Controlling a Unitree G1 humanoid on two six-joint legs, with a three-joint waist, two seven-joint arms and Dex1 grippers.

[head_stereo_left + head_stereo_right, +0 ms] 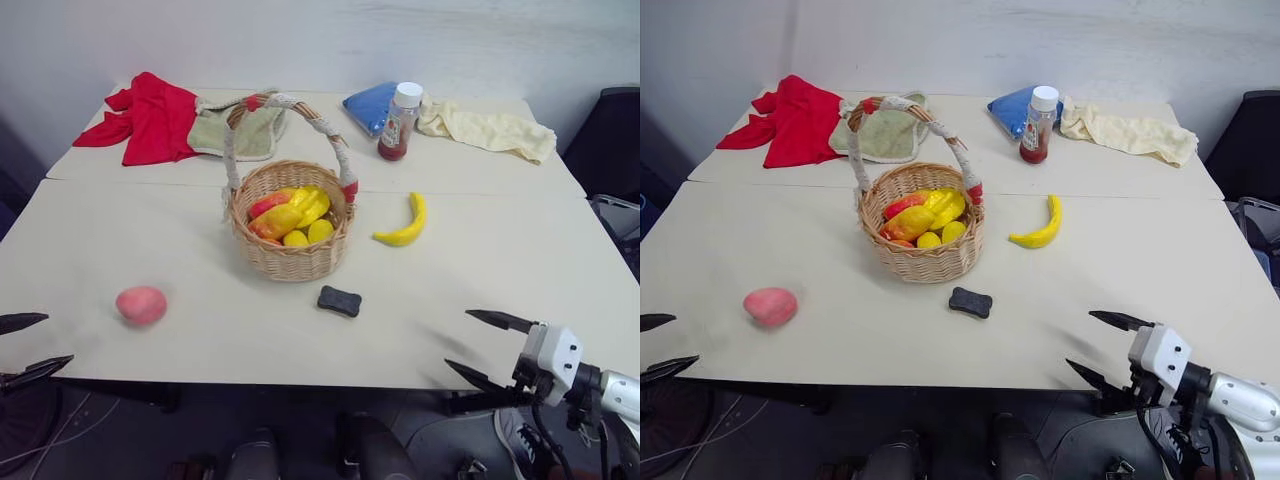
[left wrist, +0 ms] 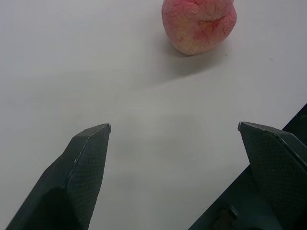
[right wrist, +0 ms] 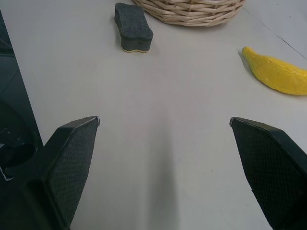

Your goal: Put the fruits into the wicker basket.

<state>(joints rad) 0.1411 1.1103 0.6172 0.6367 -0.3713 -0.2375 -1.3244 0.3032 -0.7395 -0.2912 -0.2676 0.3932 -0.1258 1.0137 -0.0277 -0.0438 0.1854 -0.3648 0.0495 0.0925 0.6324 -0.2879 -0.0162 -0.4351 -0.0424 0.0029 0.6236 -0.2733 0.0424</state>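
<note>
resting on tabletop [image 1: 150,230]: basket [image 1: 290,255], peach [image 1: 141,305], banana [image 1: 405,224], black block [image 1: 339,300]
basket: upright mid-tabletop, holding yellow, orange and red fruits [image 1: 292,215]
peach: lying alone toward the left front, well apart from the basket
banana: just right of the basket, not touching
black block: in front of the basket
left tool [image 1: 25,348]: fingers wide, empty, at the front edge near the peach
right tool [image 1: 485,347]: fingers wide, empty, at the front right edge
far side: red cloth [image 1: 150,115], green cloth [image 1: 245,130], blue cloth [image 1: 370,104], bottle [image 1: 399,122], yellow cloth [image 1: 487,128]
</note>
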